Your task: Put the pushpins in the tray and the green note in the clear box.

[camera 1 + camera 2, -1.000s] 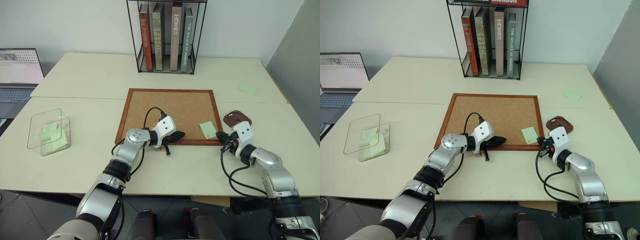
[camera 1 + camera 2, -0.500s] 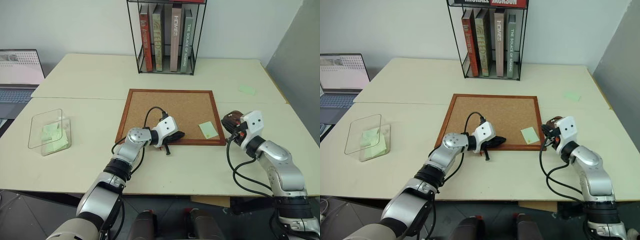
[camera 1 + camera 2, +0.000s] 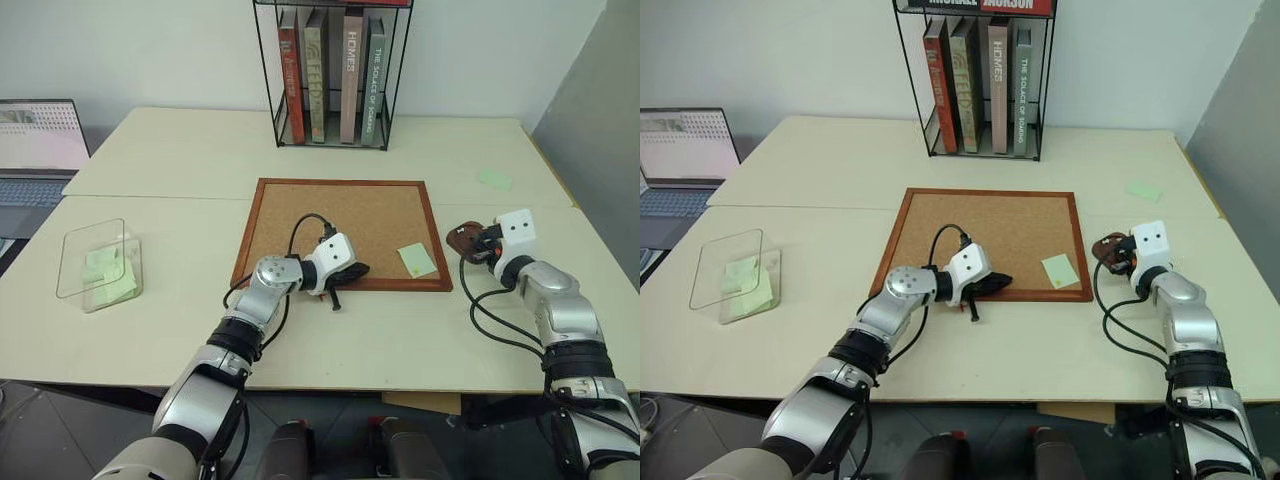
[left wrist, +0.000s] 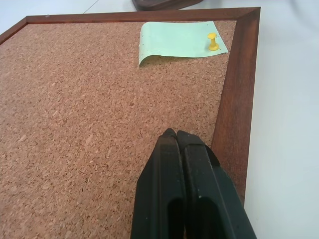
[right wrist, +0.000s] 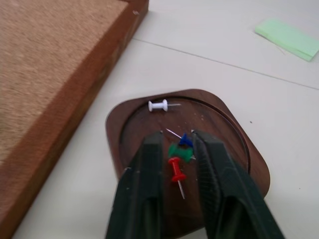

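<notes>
The reddish-brown tray (image 5: 124, 119) sits just right of the corkboard (image 3: 340, 225). My right gripper (image 5: 175, 137) hovers low over it, open. White (image 5: 158, 105), blue (image 5: 186, 140), green (image 5: 175, 151) and red (image 5: 175, 169) pushpins lie in the dish, the last three between the fingers. The green note (image 3: 416, 260) lies on the corkboard's near right corner, held by a yellow pushpin (image 4: 213, 41). My left gripper (image 3: 362, 269) rests shut on the corkboard's front edge, left of the note. The clear box (image 3: 98, 262) stands at the far left with pale green notes inside.
A wire rack of books (image 3: 332, 70) stands at the back centre. A laptop (image 3: 35, 150) sits at the far left edge. Another pale green note (image 3: 494, 179) lies on the table at the back right.
My right gripper has swung right and away from the corkboard's corner to over the tray, and its fingers have parted. The left arm has stayed still.
</notes>
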Available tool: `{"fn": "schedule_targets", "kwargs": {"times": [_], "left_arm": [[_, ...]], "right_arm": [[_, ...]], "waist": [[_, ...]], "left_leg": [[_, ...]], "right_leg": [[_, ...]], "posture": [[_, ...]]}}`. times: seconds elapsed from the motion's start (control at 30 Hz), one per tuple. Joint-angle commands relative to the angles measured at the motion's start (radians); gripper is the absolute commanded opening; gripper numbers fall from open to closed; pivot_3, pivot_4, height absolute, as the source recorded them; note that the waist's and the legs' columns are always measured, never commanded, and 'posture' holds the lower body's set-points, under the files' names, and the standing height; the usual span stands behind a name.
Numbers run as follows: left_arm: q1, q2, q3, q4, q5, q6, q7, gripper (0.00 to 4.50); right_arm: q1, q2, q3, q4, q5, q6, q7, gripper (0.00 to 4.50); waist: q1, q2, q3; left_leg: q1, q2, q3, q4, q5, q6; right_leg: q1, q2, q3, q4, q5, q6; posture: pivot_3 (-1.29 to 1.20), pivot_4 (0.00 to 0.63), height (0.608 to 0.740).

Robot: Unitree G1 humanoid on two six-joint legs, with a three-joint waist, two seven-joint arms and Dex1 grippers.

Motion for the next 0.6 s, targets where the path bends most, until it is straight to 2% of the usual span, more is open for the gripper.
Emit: {"fn": "schedule_targets", "kwargs": {"times": [0.03,0.2,0.23,0.37,0.5,0.6], "left_arm": [[0.026,0.015,-0.014,0.025,0.029,0.021,0.009,0.0],[0.032,0.017,-0.013,0.021,0.029,0.019,0.011,0.0],[0.033,0.017,-0.013,0.02,0.029,0.019,0.011,0.0],[0.034,0.017,-0.013,0.018,0.028,0.021,0.011,0.0],[0.038,0.017,-0.015,0.012,0.028,0.022,0.011,0.0],[0.036,0.017,-0.017,0.014,0.028,0.021,0.008,0.0]], "right_arm": [[-0.047,-0.01,-0.005,0.036,-0.017,-0.042,-0.011,2.1],[-0.059,-0.014,-0.029,0.023,0.001,-0.06,-0.013,3.29],[-0.054,-0.012,-0.042,0.001,0.016,-0.063,-0.011,3.41],[-0.013,-0.007,-0.1,-0.136,0.095,-0.052,0.017,4.39],[0.056,-0.004,-0.125,-0.28,0.176,-0.011,0.08,4.39],[0.16,-0.005,-0.08,-0.42,0.212,0.018,0.151,4.39]], "waist": [[0.0,0.0,0.0],[0.0,0.0,0.0],[0.0,0.0,0.0],[-0.001,0.0,0.0],[0.0,0.0,0.0],[0.0,0.0,0.0]], "left_leg": [[0.0,0.0,0.0,0.0,0.0,0.0],[0.0,0.0,0.0,0.0,0.0,0.0],[0.0,0.0,0.0,0.0,0.0,0.0],[0.0,0.0,0.0,0.0,0.0,0.0],[-0.001,0.0,-0.001,0.0,0.0,0.0],[-0.001,0.001,-0.002,-0.001,0.0,0.0]], "right_leg": [[0.0,0.0,0.0,0.0,0.0,0.0],[0.0,0.0,0.0,0.0,0.0,0.0],[0.0,0.0,0.0,0.0,0.0,0.0],[0.0,0.0,0.001,0.0,0.0,0.0],[0.0,0.0,0.0,0.0,0.0,0.0],[0.0,0.0,0.0,-0.001,0.0,0.0]], "posture": [[0.0,0.15,0.74],[0.0,0.15,0.74],[0.0,0.15,0.74],[0.0,0.15,0.74],[0.0,0.15,0.74],[0.0,0.15,0.74]]}}
